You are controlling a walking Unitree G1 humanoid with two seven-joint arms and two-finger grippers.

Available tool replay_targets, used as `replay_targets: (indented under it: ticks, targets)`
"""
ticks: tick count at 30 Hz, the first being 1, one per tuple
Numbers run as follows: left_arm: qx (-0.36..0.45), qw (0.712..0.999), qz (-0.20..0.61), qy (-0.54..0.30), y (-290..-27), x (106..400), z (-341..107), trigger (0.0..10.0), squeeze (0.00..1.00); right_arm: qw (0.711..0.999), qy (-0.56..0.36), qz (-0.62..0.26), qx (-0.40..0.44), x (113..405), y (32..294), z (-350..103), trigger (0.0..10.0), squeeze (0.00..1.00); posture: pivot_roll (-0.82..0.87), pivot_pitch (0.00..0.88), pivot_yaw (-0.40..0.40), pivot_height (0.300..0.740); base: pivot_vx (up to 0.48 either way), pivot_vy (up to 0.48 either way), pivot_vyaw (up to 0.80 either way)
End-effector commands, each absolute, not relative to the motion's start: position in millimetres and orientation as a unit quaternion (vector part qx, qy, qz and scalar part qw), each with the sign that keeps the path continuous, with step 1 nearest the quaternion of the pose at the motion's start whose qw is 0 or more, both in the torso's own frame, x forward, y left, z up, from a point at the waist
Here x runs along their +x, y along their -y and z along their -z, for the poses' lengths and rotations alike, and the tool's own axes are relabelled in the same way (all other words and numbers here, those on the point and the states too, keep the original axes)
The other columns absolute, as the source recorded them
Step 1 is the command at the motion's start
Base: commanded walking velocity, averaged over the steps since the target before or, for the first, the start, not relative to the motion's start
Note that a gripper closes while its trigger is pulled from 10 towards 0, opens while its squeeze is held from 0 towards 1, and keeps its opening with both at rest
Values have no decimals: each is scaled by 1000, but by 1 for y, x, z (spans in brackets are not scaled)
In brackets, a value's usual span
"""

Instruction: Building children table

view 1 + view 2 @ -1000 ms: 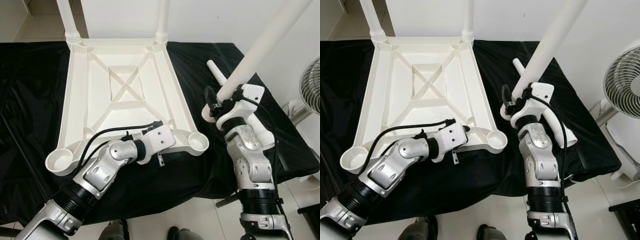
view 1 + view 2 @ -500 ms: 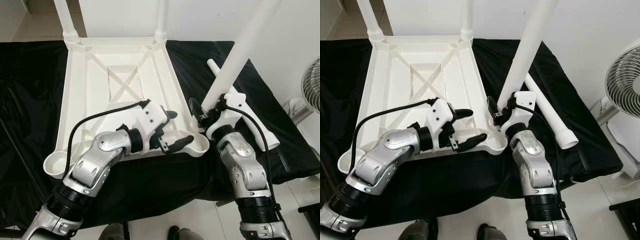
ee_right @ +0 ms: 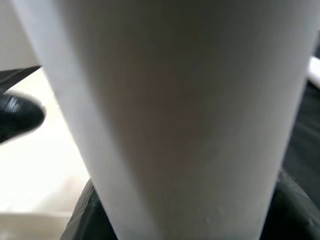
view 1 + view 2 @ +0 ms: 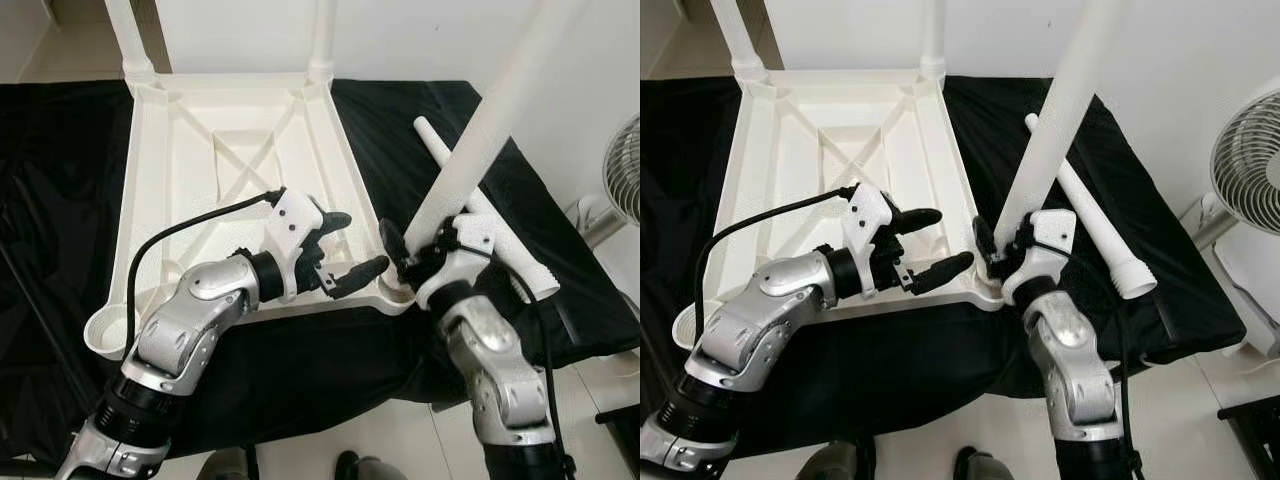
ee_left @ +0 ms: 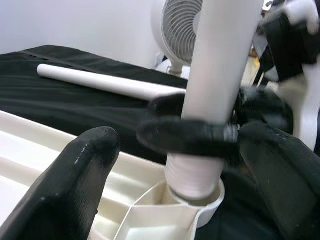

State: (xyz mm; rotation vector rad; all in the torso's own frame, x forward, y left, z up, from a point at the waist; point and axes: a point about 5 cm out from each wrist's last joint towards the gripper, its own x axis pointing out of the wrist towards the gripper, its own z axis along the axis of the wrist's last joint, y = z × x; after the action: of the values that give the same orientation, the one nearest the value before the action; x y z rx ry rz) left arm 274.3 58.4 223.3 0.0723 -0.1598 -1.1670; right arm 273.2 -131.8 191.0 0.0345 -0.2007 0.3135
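Note:
The white table top (image 4: 170, 170) lies upside down on a black cloth, with two legs (image 4: 322, 30) standing in its far corners. My right gripper (image 4: 420, 252) is shut on a third white leg (image 4: 490, 120). It holds that leg tilted, with the lower end at the near right corner socket (image 4: 396, 292). In the left wrist view the leg's (image 5: 220, 65) end sits in the socket (image 5: 197, 200). My left gripper (image 4: 360, 242) hovers open over the table top just left of that socket, touching nothing. A fourth leg (image 4: 1090, 218) lies loose on the cloth to the right.
A white fan (image 4: 1250, 150) stands on the floor at the right, beyond the cloth's edge. The near left corner socket (image 4: 100, 330) holds nothing. The black cloth (image 4: 60, 180) covers the whole work surface, and pale floor shows along its near edge.
My right gripper carried the leg left and down from beside the loose leg to the near right socket. My left gripper lifted from the near rim and now stands open beside the socket.

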Motion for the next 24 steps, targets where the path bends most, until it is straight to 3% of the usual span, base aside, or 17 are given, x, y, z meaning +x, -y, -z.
replay_targets:
  ticks: [1, 13, 24]
  targets:
    - [19, 859, 506, 68, -60, 277, -221, 10000, 0, 985, 96, -145, 14, 270, 134, -190, 10000, 0, 64, 188, -46, 740, 0, 0, 0]
    - [48, 843, 535, 26, -63, 257, -194, 10000, 0, 988, 79, -133, 22, 268, 133, -178, 10000, 0, 66, 191, -50, 740, 0, 0, 0]
    - [60, 854, 517, 23, -76, 252, -195, 10000, 0, 985, 102, -140, -23, 257, 129, -172, 10000, 0, 65, 201, -54, 740, 0, 0, 0]
